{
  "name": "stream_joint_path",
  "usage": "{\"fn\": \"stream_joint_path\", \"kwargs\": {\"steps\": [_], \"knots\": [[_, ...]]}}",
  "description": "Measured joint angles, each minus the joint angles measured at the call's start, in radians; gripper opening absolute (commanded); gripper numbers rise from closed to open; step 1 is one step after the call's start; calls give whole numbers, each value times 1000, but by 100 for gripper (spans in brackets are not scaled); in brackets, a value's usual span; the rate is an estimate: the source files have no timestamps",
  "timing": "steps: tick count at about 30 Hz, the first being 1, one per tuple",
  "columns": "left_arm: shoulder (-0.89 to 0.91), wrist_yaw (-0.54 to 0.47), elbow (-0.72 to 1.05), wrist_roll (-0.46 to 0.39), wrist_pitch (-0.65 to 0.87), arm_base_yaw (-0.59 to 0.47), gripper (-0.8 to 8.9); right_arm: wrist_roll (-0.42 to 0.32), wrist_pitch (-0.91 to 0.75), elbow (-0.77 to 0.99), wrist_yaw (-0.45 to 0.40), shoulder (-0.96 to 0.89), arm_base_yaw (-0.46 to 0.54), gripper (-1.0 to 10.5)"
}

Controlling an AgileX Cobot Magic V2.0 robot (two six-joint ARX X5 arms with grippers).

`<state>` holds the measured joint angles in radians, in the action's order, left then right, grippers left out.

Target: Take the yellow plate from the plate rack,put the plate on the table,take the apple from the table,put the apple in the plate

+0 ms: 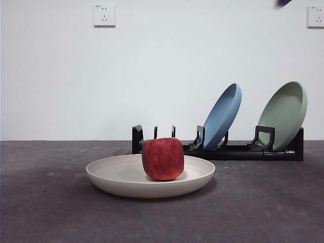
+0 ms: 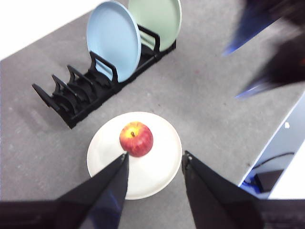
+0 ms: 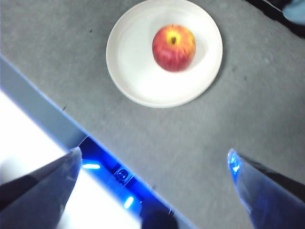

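Note:
The yellow plate [image 1: 126, 179] lies flat on the table [image 1: 50, 202], in front of the plate rack [image 1: 238, 151]. The apple [image 1: 162, 158] stands upright in the plate. The left wrist view shows the plate [image 2: 157, 171], the apple [image 2: 136, 139] and the rack [image 2: 81, 95] below my left gripper [image 2: 154, 157], which is open, empty and high above the plate. The right wrist view shows the plate [image 3: 138, 71] and apple [image 3: 174, 47] far below my right gripper [image 3: 155, 157], open and empty, over the table's edge. A dark arm tip [image 1: 283, 2] shows at the front view's top right.
A blue plate [image 1: 223, 115] and a pale green plate [image 1: 284, 112] lean in the rack's slots; the rack's left slots are empty. The other arm [image 2: 281, 52] appears blurred in the left wrist view. The table's edge [image 3: 43, 102] and a blue-lit base show in the right wrist view.

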<state>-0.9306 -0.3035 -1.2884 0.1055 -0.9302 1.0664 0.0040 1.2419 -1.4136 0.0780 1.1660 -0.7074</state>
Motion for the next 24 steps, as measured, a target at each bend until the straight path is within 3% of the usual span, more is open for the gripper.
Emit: {"fn": "stream_joint_path", "kwargs": {"steps": [3,5,7,8,24], "knots": [[-4,0,0,0,-14,0,184,13,62,0,0,-72,0,270],[-8,0,0,0,-27,0,164,18,92,0,0,-111,0,124],[-10,0,0,0,-38,0,23,19,108,0,0,-143,0,-27],[-10,0,0,0,-42,0,-18,20,109,0,0,-159,0,-10],[-10,23,0,0,-45,0,-3,39,112,0,-1,-194,0,2]]}}
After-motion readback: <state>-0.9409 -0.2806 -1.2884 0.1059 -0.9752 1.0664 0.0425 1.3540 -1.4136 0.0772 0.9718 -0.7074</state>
